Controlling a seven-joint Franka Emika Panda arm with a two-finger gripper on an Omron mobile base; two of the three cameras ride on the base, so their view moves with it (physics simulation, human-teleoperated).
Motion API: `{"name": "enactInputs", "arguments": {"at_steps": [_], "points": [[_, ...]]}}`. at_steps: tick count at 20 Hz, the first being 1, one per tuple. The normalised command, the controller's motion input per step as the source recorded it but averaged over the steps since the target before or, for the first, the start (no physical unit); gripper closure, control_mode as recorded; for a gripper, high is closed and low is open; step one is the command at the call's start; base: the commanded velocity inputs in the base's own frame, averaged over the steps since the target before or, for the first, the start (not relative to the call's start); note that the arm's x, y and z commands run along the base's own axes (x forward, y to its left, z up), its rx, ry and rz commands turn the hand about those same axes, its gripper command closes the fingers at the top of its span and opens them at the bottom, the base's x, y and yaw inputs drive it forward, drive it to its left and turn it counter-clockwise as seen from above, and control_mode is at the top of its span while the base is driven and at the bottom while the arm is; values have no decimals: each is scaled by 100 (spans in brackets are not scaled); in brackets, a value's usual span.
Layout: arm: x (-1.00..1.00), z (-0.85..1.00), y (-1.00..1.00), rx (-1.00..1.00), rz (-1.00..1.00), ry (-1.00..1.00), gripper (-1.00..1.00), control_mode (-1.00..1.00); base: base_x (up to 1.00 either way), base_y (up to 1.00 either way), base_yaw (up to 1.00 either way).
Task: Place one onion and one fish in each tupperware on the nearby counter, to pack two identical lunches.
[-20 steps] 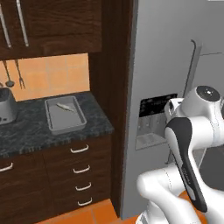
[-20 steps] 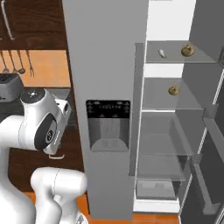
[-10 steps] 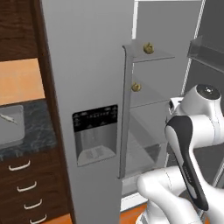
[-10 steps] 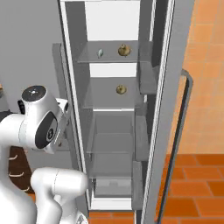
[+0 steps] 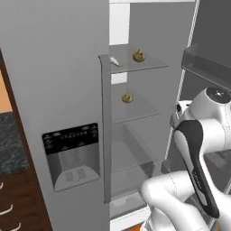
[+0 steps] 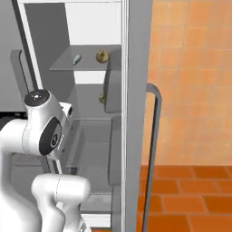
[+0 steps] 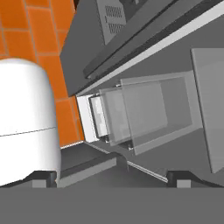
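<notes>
Grey fridge (image 5: 58, 90) had swung to mid-frame as the base drove off from the bench; onions (image 5: 139, 56) and a fish (image 5: 115, 62) sat on upper shelves, and the empty pincer (image 7: 111, 175) stood wide open, ready to fetch

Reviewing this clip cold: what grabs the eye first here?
The open fridge, its grey door with the dispenser panel at the left of the left base view. Inside, an onion and a small pale fish sit on the top shelf, another onion on the shelf below. The white arm stands in front; its tool is open, aimed at the lower drawers.
</notes>
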Motion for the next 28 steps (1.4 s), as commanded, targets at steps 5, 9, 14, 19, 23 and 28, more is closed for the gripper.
{"name": "enactInputs", "arguments": {"at_steps": [5, 9, 14, 19, 23, 28], "points": [[0, 0, 0, 0, 0, 0, -100, 100, 100, 0, 4], [0, -6, -9, 0, 0, -2, -100, -100, 30, -16, 0], [9, -26, -16, 0, -10, -20, -100, -100, 0, 0, 0], [51, -23, 4, 7, -48, -7, -100, -100, 0, 0, 0], [55, 0, 2, 22, -38, -5, -100, -100, 0, 0, 0], [58, 0, 0, 39, -34, -18, -100, -100, 0, 0, 0]]}}
